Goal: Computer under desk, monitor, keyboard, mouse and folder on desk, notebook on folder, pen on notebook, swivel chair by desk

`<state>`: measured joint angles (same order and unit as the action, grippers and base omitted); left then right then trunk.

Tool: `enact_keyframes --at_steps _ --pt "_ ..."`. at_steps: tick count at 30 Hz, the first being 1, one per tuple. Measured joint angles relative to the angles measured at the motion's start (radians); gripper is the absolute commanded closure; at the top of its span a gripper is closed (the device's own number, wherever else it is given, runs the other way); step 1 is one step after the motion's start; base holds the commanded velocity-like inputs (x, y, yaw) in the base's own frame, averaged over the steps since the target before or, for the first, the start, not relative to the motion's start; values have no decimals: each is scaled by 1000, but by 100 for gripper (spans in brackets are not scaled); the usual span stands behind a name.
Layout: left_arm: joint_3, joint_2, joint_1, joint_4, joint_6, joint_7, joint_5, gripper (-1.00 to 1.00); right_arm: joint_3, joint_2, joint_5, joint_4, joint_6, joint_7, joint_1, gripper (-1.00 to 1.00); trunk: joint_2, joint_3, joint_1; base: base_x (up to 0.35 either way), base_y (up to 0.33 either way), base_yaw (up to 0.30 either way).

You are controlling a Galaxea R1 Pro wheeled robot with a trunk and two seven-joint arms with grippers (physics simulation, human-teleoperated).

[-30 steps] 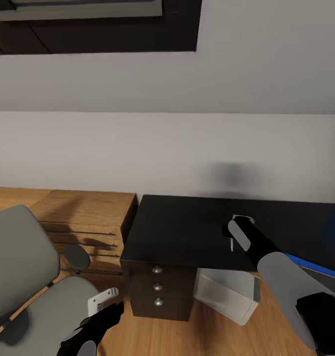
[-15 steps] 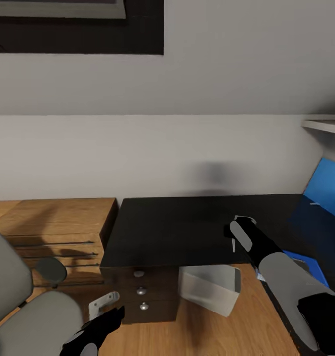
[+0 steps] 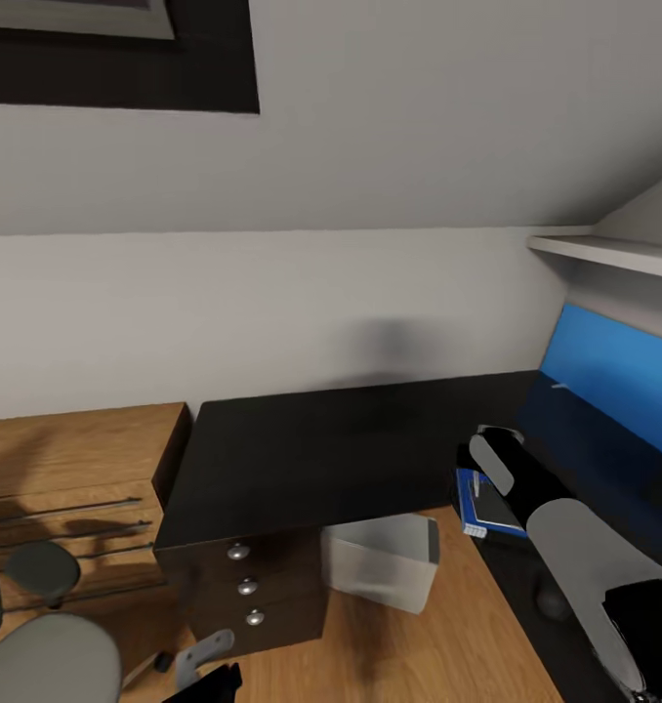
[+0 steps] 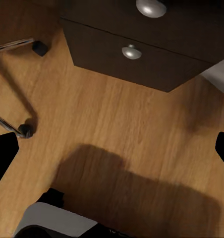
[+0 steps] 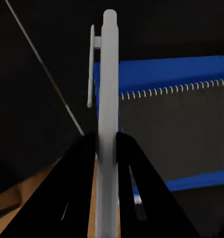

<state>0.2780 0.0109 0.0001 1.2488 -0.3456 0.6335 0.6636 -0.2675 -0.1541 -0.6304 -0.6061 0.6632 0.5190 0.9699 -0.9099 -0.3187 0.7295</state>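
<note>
Black fingers (image 5: 82, 168) of the right gripper (image 5: 106, 148) are closed tight on the grey pen (image 5: 108, 99), upright above the notebook (image 3: 495, 506) on the blue folder (image 3: 471, 508) at the desk (image 3: 321, 449) front edge, while the left gripper (image 4: 112, 153) is wide open over the floor (image 4: 141, 129).

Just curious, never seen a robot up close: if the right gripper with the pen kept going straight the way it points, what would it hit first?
Probably the notebook on the blue folder; the pen would touch first, though depth is unclear.
</note>
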Motion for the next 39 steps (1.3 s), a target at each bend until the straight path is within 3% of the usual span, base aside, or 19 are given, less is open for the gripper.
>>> enact_keyframes --at_steps 4,10,16,19,24,29,39 --pt "1 3 0 -41 70 -1 -1 -100 0 -1 1 2 -9 -2 0 100 0 3 0 0 0 -273" --pt "1 6 0 -40 77 -1 -1 -100 -2 -1 4 6 -17 -8 0 100 0 6 0 0 0 -273" --pt "0 7 0 -40 79 0 -1 -100 -8 0 14 56 -95 -38 0 100 0 7 0 0 0 -171" --pt "0 7 0 -41 79 0 -2 -100 -9 0 42 61 -102 -69 0 100 0 7 0 0 0 -25" --pt "0 14 0 -45 79 0 0 -100 -9 2 129 103 -159 -127 0 100 0 7 0 0 0 -6" --pt "0 15 0 -47 80 -1 0 -100 -10 2 140 122 -209 -137 0 100 0 7 0 125 0 0" --pt "1 14 0 -48 80 -3 2 -100 -8 1 144 169 -229 -137 0 100 0 7 0 152 0 0"
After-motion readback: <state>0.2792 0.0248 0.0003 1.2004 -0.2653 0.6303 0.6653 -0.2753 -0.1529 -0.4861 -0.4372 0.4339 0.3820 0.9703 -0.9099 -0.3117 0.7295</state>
